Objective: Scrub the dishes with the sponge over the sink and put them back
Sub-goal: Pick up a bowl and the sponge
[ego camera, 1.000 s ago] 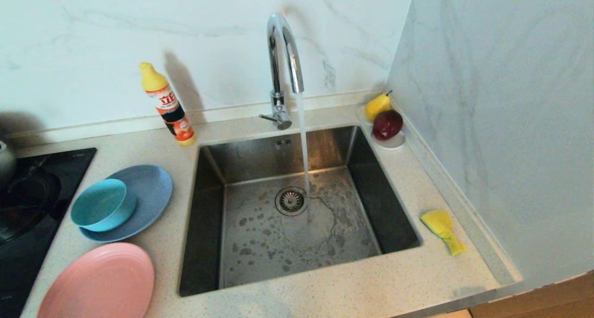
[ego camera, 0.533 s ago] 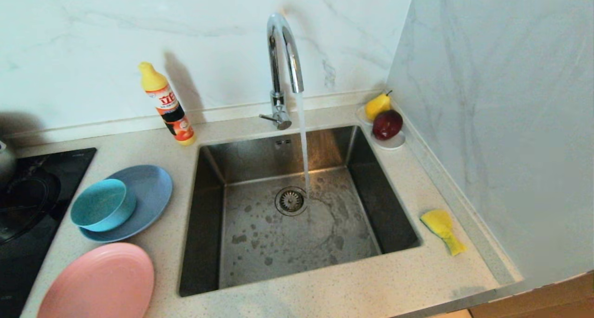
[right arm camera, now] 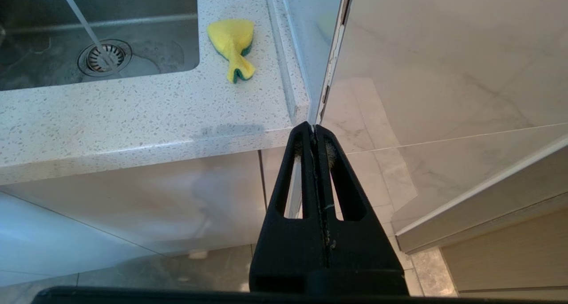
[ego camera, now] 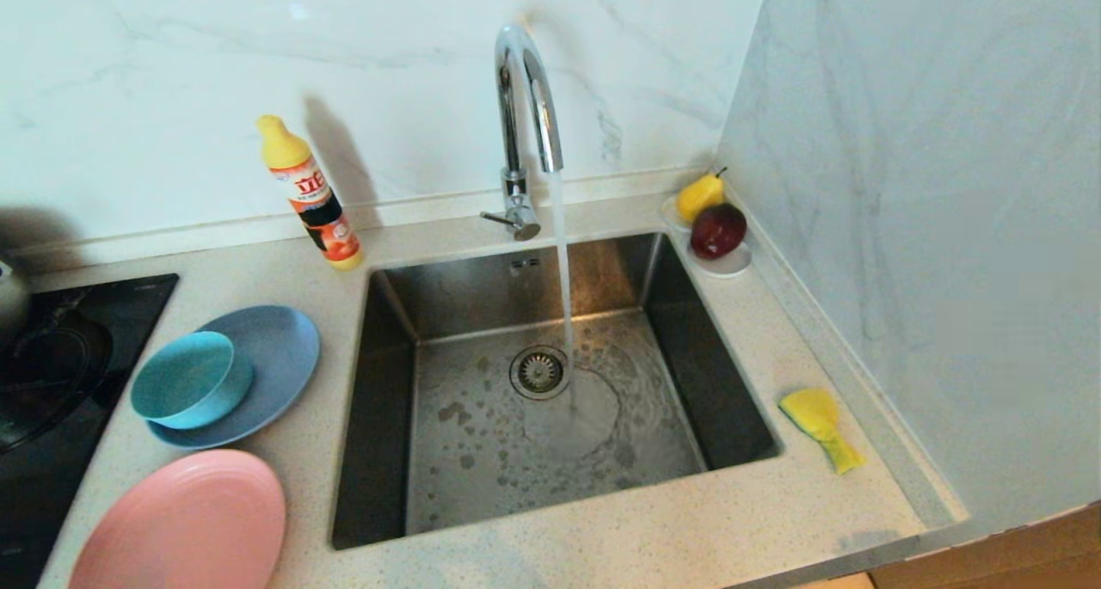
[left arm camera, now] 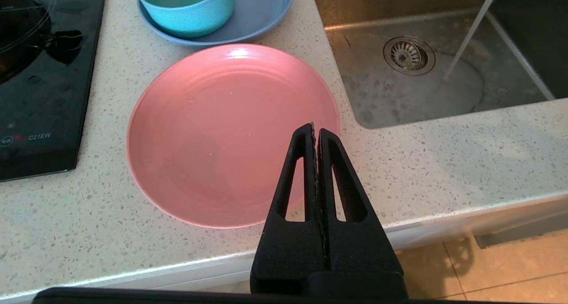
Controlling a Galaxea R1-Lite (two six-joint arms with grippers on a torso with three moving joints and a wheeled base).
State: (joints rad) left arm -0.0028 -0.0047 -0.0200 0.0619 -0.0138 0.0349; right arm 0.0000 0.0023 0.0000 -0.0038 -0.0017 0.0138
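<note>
A pink plate (ego camera: pixel 181 524) lies at the counter's near left, with a teal bowl (ego camera: pixel 185 378) sitting on a grey-blue plate (ego camera: pixel 267 365) behind it. The steel sink (ego camera: pixel 387 451) has water running from the tap (ego camera: pixel 525 99) beside its drain (ego camera: pixel 539 371). The yellow sponge (ego camera: pixel 819 426) rests twisted on the counter right of the sink. Neither arm shows in the head view. My left gripper (left arm camera: pixel 315 128) hangs shut and empty in front of the counter edge, near the pink plate (left arm camera: pixel 222 131). My right gripper (right arm camera: pixel 313 128) is shut and empty in front of the counter's right corner, short of the sponge (right arm camera: pixel 234 44).
A detergent bottle (ego camera: pixel 310 193) stands behind the sink's left corner. A white saucer (ego camera: pixel 727 266) with a pear and a red apple sits at the back right. A black stovetop (ego camera: pixel 52 383) lies at far left. A marble wall (ego camera: pixel 929 185) closes the right side.
Only the water patches on the sink floor have shifted. The dishes and the sponge have not moved.
</note>
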